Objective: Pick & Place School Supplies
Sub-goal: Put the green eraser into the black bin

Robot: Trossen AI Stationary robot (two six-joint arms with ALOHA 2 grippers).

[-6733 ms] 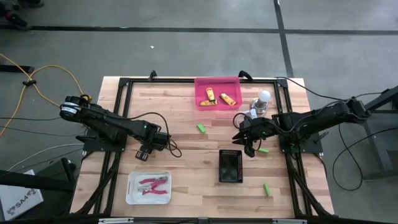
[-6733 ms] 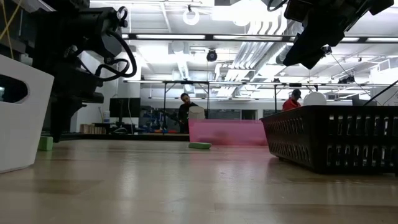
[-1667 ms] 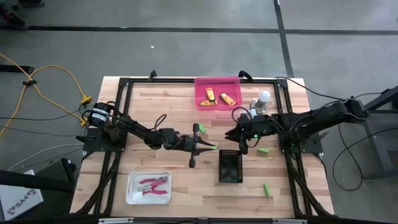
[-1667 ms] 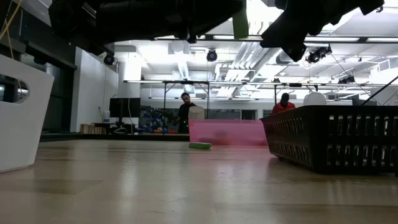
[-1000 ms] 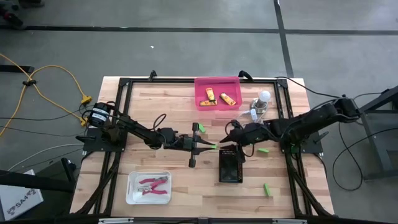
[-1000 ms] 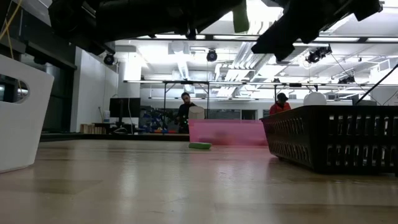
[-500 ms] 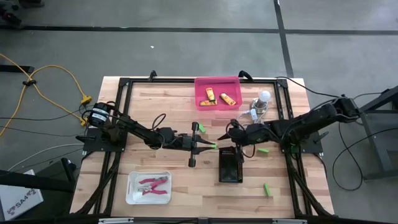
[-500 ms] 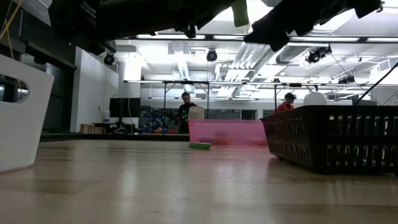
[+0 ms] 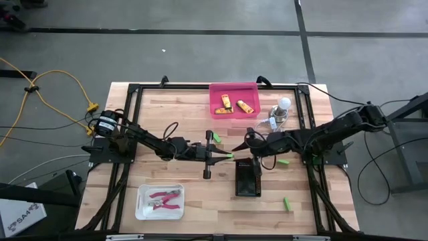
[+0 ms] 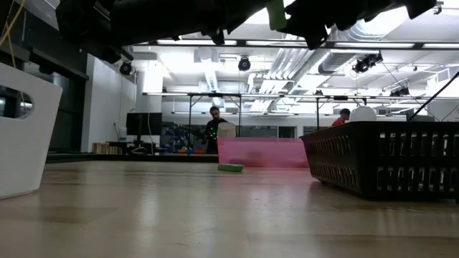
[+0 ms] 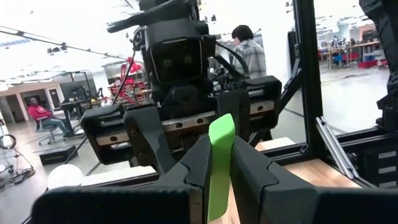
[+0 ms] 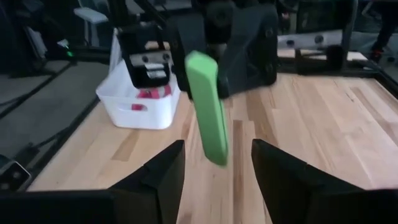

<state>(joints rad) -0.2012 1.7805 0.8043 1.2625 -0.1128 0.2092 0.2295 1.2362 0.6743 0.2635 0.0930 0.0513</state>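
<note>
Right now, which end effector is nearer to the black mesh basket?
The right end effector, open, is nearer: it hangs beside the far end of the black mesh basket. The left end effector, shut on a green block, is farther toward the table's middle.

My left gripper reaches to the table's middle, a block between its fingers. My right gripper faces it from the right, its fingers either side of the block's free end. The mesh basket sits just before them. Behind, at the far edge, the tray holds 3 oblong pieces. The bin with the pliers lies front left. 2 more blocks lie right of the basket.
</note>
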